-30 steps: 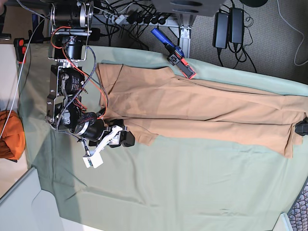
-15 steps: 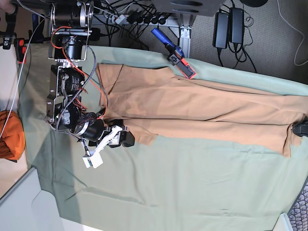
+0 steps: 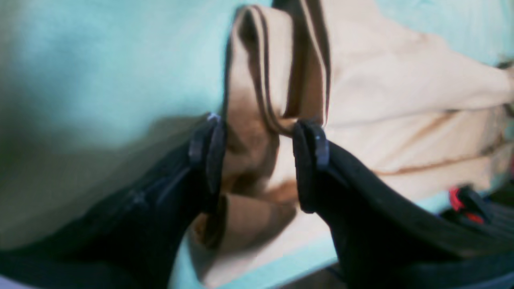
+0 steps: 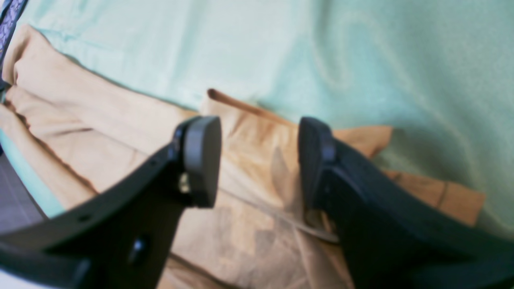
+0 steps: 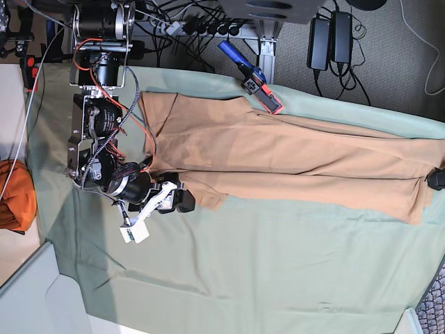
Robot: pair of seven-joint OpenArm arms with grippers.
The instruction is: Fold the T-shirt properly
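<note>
The tan T-shirt point(image 5: 292, 156) lies folded into a long band across the green table cloth point(image 5: 264, 278). At its left end my right gripper point(image 5: 175, 195) hovers over a sleeve. In the right wrist view this gripper point(image 4: 259, 160) is open, with the T-shirt point(image 4: 249, 224) flat beneath the fingers. At the far right edge only the tip of my left gripper point(image 5: 437, 179) shows. In the left wrist view that gripper point(image 3: 259, 160) is open, and the layered hem of the T-shirt point(image 3: 401, 92) lies loose between its pads.
A blue-handled tool with a red and black clamp point(image 5: 254, 82) rests at the table's far edge, touching the shirt. A deep-orange cloth bundle point(image 5: 14, 195) sits off the table at left. Power bricks and cables point(image 5: 330, 35) lie beyond the table.
My left gripper has opened and let go of the shirt's right end, drawing slightly toward the right edge. That end now lies flatter. The right arm has stayed still.
</note>
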